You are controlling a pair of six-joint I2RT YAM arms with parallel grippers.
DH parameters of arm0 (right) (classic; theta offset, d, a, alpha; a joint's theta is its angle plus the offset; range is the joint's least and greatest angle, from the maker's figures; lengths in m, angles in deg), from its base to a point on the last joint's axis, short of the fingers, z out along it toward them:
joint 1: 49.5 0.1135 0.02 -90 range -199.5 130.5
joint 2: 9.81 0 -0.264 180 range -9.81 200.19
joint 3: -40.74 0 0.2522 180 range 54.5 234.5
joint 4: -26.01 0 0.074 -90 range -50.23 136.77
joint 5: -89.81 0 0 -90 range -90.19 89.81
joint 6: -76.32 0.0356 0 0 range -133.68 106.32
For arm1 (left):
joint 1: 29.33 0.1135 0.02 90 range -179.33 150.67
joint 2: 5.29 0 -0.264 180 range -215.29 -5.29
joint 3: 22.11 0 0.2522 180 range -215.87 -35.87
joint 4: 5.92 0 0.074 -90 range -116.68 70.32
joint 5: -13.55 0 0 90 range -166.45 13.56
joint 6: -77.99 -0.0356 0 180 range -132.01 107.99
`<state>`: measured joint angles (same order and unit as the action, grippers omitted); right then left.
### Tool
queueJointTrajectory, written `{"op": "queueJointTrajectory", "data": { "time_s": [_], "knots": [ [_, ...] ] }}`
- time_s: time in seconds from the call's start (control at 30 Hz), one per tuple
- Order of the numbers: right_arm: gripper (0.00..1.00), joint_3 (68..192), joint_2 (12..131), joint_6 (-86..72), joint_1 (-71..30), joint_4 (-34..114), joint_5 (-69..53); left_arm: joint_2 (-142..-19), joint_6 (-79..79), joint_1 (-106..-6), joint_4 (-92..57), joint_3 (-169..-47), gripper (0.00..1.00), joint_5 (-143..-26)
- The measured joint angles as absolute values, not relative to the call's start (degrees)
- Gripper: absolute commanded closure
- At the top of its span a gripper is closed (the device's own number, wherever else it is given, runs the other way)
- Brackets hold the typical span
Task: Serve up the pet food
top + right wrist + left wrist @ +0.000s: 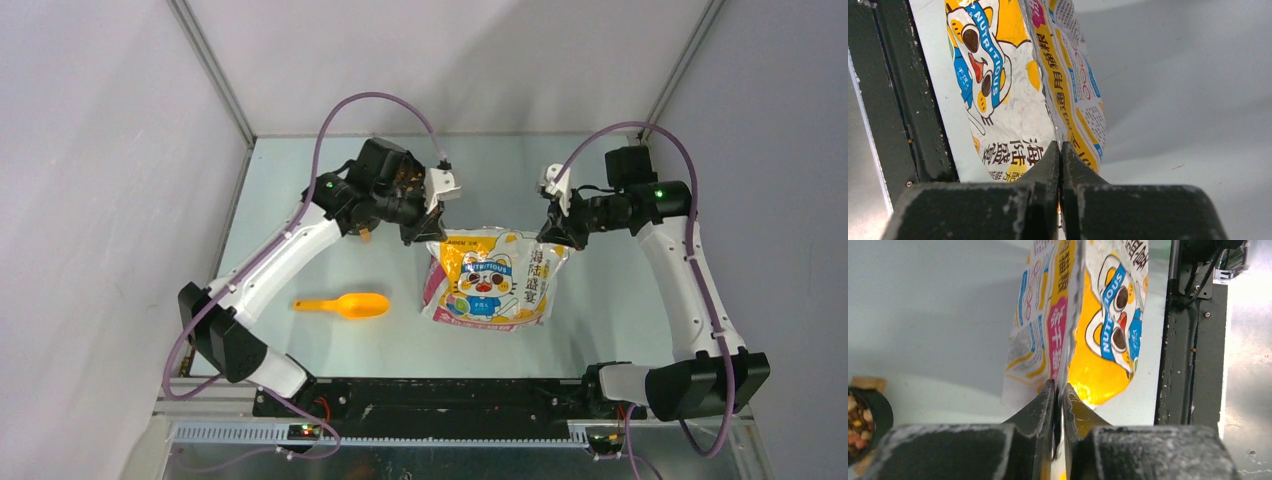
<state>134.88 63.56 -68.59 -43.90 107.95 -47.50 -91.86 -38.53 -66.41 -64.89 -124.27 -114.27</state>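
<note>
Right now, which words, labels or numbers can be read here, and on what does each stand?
"NUTRITIOUS": on the blue band on the front of the bag.
"海陆盛宴": large dark characters, also on the bag's front.
Other print on the bag: too small or blurred to read.
The orange scoop: no text.

The left hand (1059,392) pinched an edge of the cartoon-cat bag (1098,315) above the table (923,315); pet food (855,427) lay in a dark bowl (882,415) at the back left.

One printed bag (495,278), one orange scoop (345,304). One dark bowl (882,416), one heap of pet food (855,426). Two hands: left hand (1058,390), right hand (1060,148).
</note>
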Motion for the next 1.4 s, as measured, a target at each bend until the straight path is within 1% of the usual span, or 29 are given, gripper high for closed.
{"op": "queueJointTrajectory", "data": {
  "time_s": [0.03, 0.1, 0.13, 0.17, 0.2, 0.23, 0.3, 0.37, 0.4, 0.43, 0.47, 0.5, 0.53, 0.57, 0.63, 0.7, 0.8, 0.93, 1.07, 1.1, 1.13, 1.17, 1.2, 1.23, 1.27, 1.33, 1.37, 1.4],
  "knots": [
    [1.0, 134.9, 63.5, -68.5, -44.2, 108.1, -47.5, -91.2, -38.5, -65.9, -65.4, -123.5, 0.98, -114.0],
    [1.0, 134.8, 63.5, -68.5, -44.3, 108.0, -47.7, -90.0, -38.4, -64.9, -66.0, -122.3, 1.0, -114.0],
    [1.0, 134.8, 63.4, -68.4, -44.2, 107.9, -47.9, -89.7, -38.5, -64.7, -66.0, -121.9, 0.97, -114.2],
    [1.0, 134.8, 63.4, -68.3, -44.1, 108.0, -47.9, -89.7, -38.6, -64.7, -66.1, -121.8, 0.88, -114.4],
    [1.0, 134.8, 63.3, -68.3, -44.1, 108.0, -47.9, -89.6, -38.6, -64.7, -66.1, -121.8, 0.89, -114.3],
    [1.0, 134.8, 63.3, -68.3, -44.1, 108.0, -47.9, -89.6, -38.7, -64.7, -66.0, -121.8, 0.97, -114.3],
    [1.0, 134.8, 63.2, -68.2, -44.0, 108.0, -47.5, -89.2, -38.6, -64.4, -66.2, -121.2, 1.0, -114.1],
    [1.0, 134.8, 63.1, -68.1, -43.8, 107.8, -47.5, -88.8, -38.7, -64.0, -66.2, -120.6, 1.0, -114.5],
    [1.0, 134.7, 63.0, -68.1, -43.7, 107.8, -47.4, -88.8, -38.9, -64.0, -66.2, -120.6, 0.97, -114.7],
    [1.0, 134.7, 62.9, -68.1, -43.6, 107.8, -47.4, -88.8, -39.0, -64.0, -66.4, -120.6, 0.81, -115.0],
    [0.97, 134.7, 62.8, -68.1, -43.6, 107.9, -47.3, -88.8, -39.1, -63.9, -66.5, -120.6, 0.64, -115.2],
    [0.92, 134.7, 62.7, -68.0, -43.5, 107.8, -47.3, -88.8, -39.4, -63.8, -66.5, -120.6, 0.58, -115.4],
    [0.82, 134.6, 62.7, -67.6, -43.4, 107.8, -46.9, -88.7, -39.8, -63.7, -66.8, -120.6, 0.51, -115.5],
    [0.72, 134.6, 62.6, -67.1, -43.3, 107.6, -46.5, -88.5, -39.4, -63.4, -67.3, -120.6, 0.49, -115.7],
    [0.61, 134.6, 62.4, -65.7, -42.6, 106.9, -46.1, -88.1, -39.1, -63.1, -67.1, -120.5, 0.48, -115.9],
    [0.56, 134.6, 62.0, -64.4, -41.5, 106.0, -45.8, -87.2, -38.4, -63.1, -65.2, -120.0, 0.47, -116.3],
    [0.53, 134.6, 61.8, -62.3, -38.9, 104.6, -46.3, -86.7, -36.0, -63.8, -60.8, -120.0, 0.48, -118.5],
    [0.51, 135.8, 63.9, -60.3, -35.9, 103.7, -47.2, -87.4, -33.0, -66.3, -54.6, -120.0, 0.5, -120.7],
    [0.54, 136.2, 66.6, -57.6, -33.8, 101.5, -47.6, -90.6, -33.0, -70.5, -51.0, -121.0, 0.56, -120.1],
    [0.57, 136.3, 67.1, -57.1, -33.4, 101.1, -47.7, -91.3, -33.1, -71.1, -50.6, -121.0, 0.65, -119.9],
    [0.63, 136.3, 67.7, -56.5, -33.0, 100.6, -47.7, -92.1, -33.3, -71.8, -50.2, -121.0, 0.71, -119.6],
    [0.67, 136.4, 68.1, -55.9, -32.7, 100.2, -47.7, -92.9, -33.5, -72.3, -50.0, -121.1, 0.82, -119.1],
    [0.69, 136.5, 68.5, -55.4, -32.6, 99.6, -47.7, -93.6, -33.7, -72.6, -49.7, -121.1, 0.85, -118.7],
    [0.68, 136.7, 68.9, -54.9, -32.4, 99.4, -47.7, -94.2, -34.0, -72.7, -49.4, -121.1, 0.89, -118.5],
    [0.65, 136.8, 69.1, -54.6, -32.3, 99.3, -47.7, -94.6, -34.2, -72.7, -49.1, -121.1, 0.89, -118.2],
    [0.64, 136.9, 69.5, -53.9, -32.2, 98.9, -47.6, -95.0, -34.3, -72.7, -48.6, -121.2, 0.93, -117.8],
    [0.69, 136.9, 69.5, -53.6, -32.2, 98.8, -47.5, -95.0, -34.3, -72.6, -48.5, -121.2, 0.97, -117.5],
    [0.9, 136.9, 69.5, -53.2, -32.2, 98.6, -47.5, -95.0, -34.4, -72.6, -48.4, -121.2, 0.99, -117.2]
  ]
}}
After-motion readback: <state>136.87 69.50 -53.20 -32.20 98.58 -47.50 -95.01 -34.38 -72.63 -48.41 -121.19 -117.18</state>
